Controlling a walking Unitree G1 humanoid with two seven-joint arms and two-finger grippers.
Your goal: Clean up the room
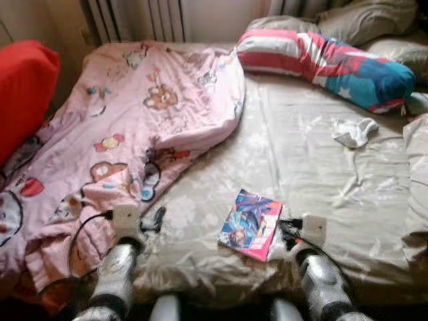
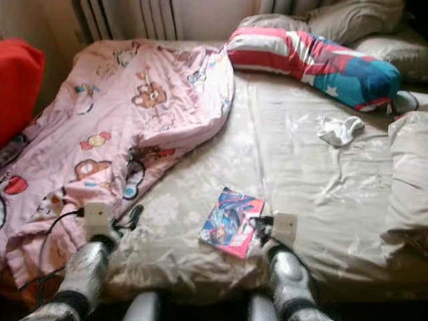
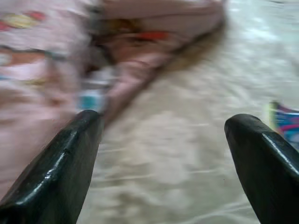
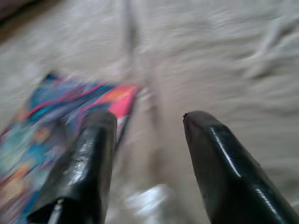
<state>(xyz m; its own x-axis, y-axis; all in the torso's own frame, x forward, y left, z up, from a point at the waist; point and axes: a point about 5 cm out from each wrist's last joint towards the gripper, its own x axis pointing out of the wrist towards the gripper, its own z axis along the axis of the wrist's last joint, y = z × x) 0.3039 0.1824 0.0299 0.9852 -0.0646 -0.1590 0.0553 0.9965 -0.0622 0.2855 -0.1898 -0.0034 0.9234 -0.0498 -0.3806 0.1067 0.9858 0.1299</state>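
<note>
Barely started — bed (image 1: 321, 160) still messy. Book (image 1: 251, 224) lies near the front edge, right hand (image 1: 287, 234) wide open just beside it, gripping nothing. Left hand (image 3: 163, 154) wide, empty, by the rumpled blanket (image 1: 134, 127). Sock (image 1: 354, 131) still out.

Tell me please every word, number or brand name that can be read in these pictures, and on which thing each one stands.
No text can be read anywhere.
Colourful pink-and-blue book on the beige bed sheet: cover print too blurred to read.
Pink blanket with cartoon bears: pictures, no legible words.
Striped red, white and blue pillow with stars: pattern, no lettering made out.
</note>
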